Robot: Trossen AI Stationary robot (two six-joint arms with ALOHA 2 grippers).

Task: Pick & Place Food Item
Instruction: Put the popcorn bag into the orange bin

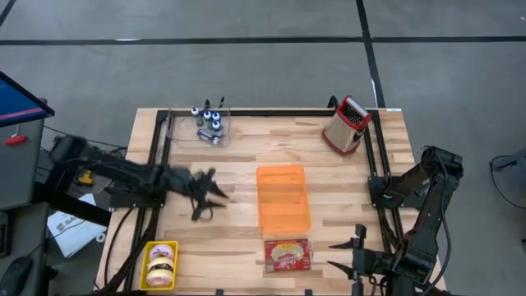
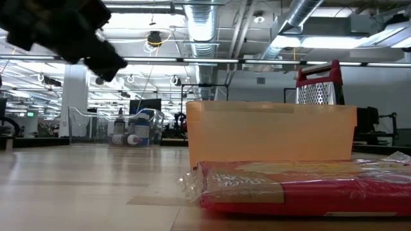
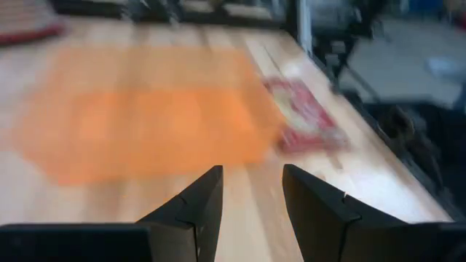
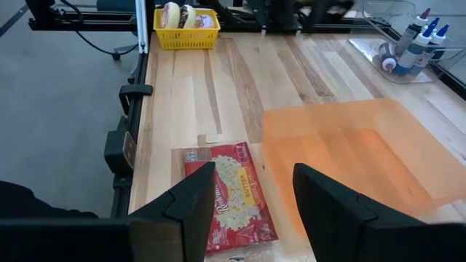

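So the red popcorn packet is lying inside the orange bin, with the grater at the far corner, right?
Not quite. The red popcorn packet lies on the table just outside the orange bin, at its near end, as the high view shows. The grater is indeed at the far corner.

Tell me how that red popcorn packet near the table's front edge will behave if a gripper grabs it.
The popcorn packet looks flat and plastic-wrapped, so probably light and slippery. Its crinkled wrap edge suggests it may flex rather than stay stiff. Lying flat, it shouldn't roll.

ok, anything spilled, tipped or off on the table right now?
One bottle in the clear bin lies tipped on its side. The orange plastic bin sits square mid-table, the red popcorn packet lies flat just in front of it, the yellow basket of donuts and the steel box grater are upright. No spills visible.
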